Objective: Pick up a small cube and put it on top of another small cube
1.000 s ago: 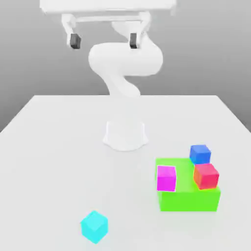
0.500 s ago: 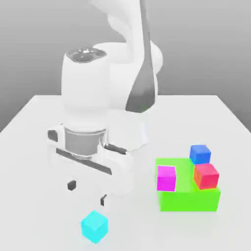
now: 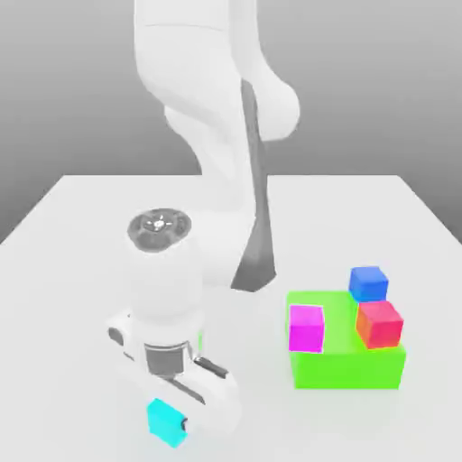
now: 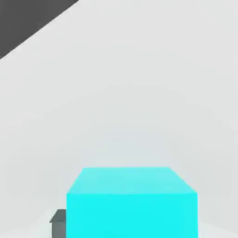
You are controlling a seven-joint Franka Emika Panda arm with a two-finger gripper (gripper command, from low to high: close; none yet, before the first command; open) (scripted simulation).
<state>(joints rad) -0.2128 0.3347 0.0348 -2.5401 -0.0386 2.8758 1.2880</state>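
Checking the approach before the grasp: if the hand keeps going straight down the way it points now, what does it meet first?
Most likely the cyan cube, which sits directly under the hand, then the white table. Remaining depth is unclear.

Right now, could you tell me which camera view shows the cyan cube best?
The hand view shows it best: the cyan cube sits close and unobstructed, its top and front face plain, a dark fingertip beside it. In the exterior view the cyan cube is partly hidden behind the arm's hand, on the white table.
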